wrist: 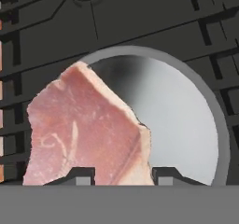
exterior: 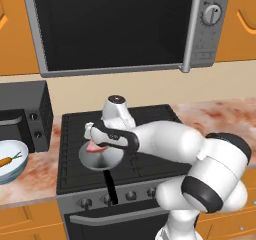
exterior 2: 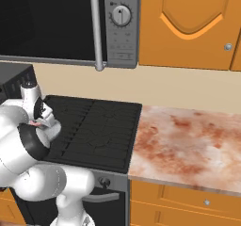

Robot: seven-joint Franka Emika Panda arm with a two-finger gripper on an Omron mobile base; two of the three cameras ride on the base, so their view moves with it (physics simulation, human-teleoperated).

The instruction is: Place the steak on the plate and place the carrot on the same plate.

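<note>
On the far left of the left base view there's a white-and-light-blue bowl [exterior: 11, 160] sitting on the reddish marbled counter [exterior: 35, 174], and the carrot [exterior: 9, 161] is lying inside it, green top pointing right. Just behind that bowl is a dark toaster-oven-looking box [exterior: 25, 115] against the wall.

Moving right you get the black stove [exterior: 150, 164], with the grey frying pan [exterior: 100, 156] on its near left burner, handle sticking out toward the front edge. The arm reaches over it and the hand [exterior: 96, 145] is down at the pan. The steak [wrist: 86, 129] is right there: pinkish slab with a paler edge, and in the hand view it covers the left part of the pan [wrist: 186, 125] and hangs out past its left rim. It looks raised or tilted rather than flat, but I can't say for sure. The two fingertips [wrist: 80, 176] stick up at the bottom with the lower edge of the steak between them, so the hand looks clamped on the meat, fingers only a little apart.

Above the stove hangs the microwave [exterior: 120, 29]. In the right base view, the counter [exterior 2: 188, 140] carries on right of the stove under orange cabinets [exterior 2: 188, 22].
</note>
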